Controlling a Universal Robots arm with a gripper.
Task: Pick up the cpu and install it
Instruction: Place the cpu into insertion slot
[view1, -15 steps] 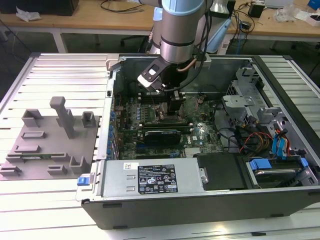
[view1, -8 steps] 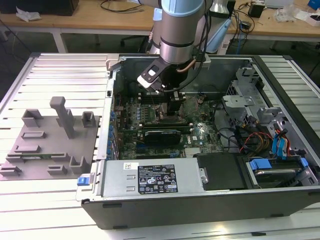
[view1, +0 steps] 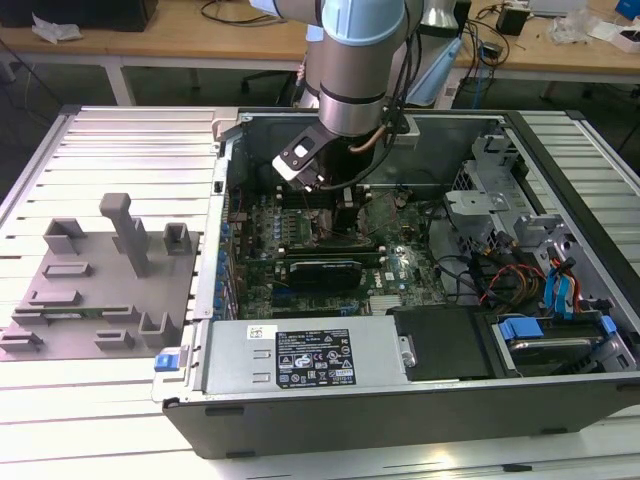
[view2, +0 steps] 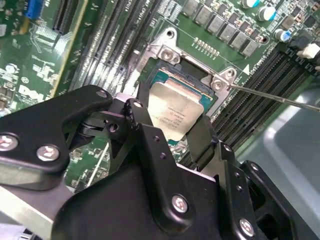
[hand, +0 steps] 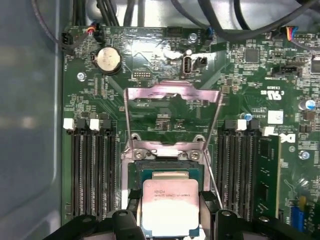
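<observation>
The cpu (hand: 170, 206) is a flat square chip with a silvery top. It sits between the black fingers (hand: 131, 212) of my gripper (hand: 170, 217), which is shut on its two opposite edges. The chip hangs just above the open socket (hand: 165, 173) on the green motherboard, slightly offset from it. The socket's metal load plate (hand: 172, 92) is swung up and its wire lever (hand: 214, 172) is released. In the second wrist view the cpu (view2: 176, 111) shows between the fingers (view2: 146, 135) over the socket frame (view2: 167, 50). In the exterior view the gripper (view1: 345, 200) reaches down into the computer case.
Memory slots (hand: 90, 170) flank the socket on both sides. A black expansion card (view1: 325, 270) lies in front of the arm, with the power supply (view1: 300, 355) nearer. Drive cage and cables (view1: 530, 270) fill the case on the exterior view's right. A grey fixture plate (view1: 100, 290) lies outside on the left.
</observation>
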